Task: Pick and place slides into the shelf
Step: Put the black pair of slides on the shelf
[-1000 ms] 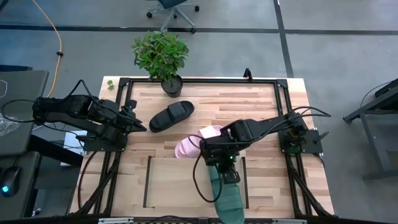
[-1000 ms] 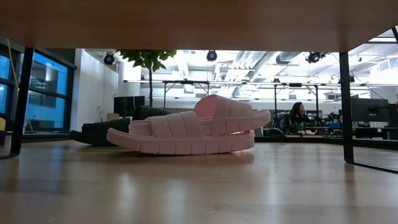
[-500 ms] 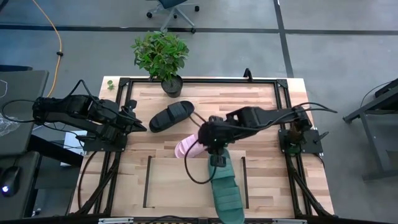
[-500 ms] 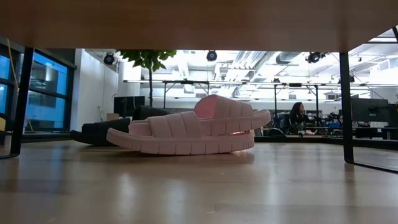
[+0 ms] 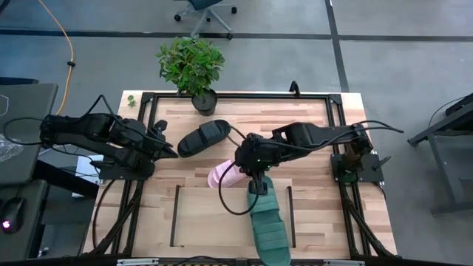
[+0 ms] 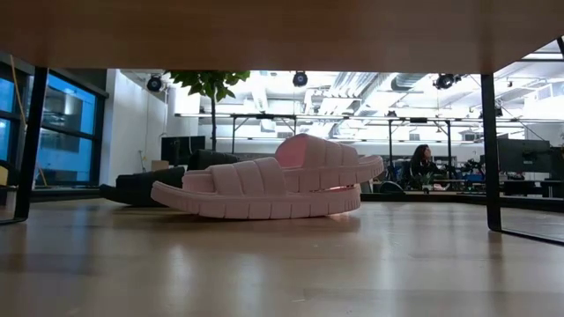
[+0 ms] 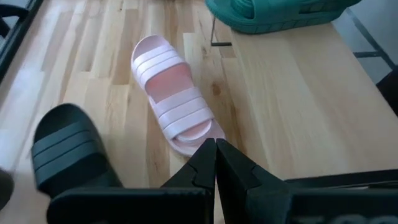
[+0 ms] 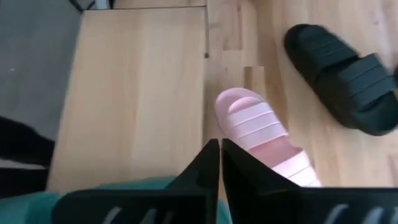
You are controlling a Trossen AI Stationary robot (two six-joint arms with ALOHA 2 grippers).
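Note:
The teal-green slide (image 5: 270,225) lies sole-down on the shelf (image 5: 214,222), beside its right rail, with its near end past the table's near edge. On the table just beyond the shelf rests the pale pink slide (image 5: 220,176) (image 8: 261,134), also sole-down. The black slide (image 5: 203,138) lies farther back. My right gripper (image 5: 240,166) (image 8: 219,149) hovers shut over the pink slide, and no gripper shows at that slide in the low view (image 6: 273,189). My left gripper (image 5: 171,153) (image 7: 216,149) waits shut at the table's left, near the black slide.
A potted plant (image 5: 194,70) stands at the table's far edge, behind the black slide. A black outer frame (image 5: 148,100) runs round the tabletop. The left part of the shelf panel (image 8: 137,81) is bare wood.
My right gripper has moved away from the teal-green slide's far end, toward the table's far edge and left, and now stands over the pink slide. The teal-green slide stays lying on the shelf.

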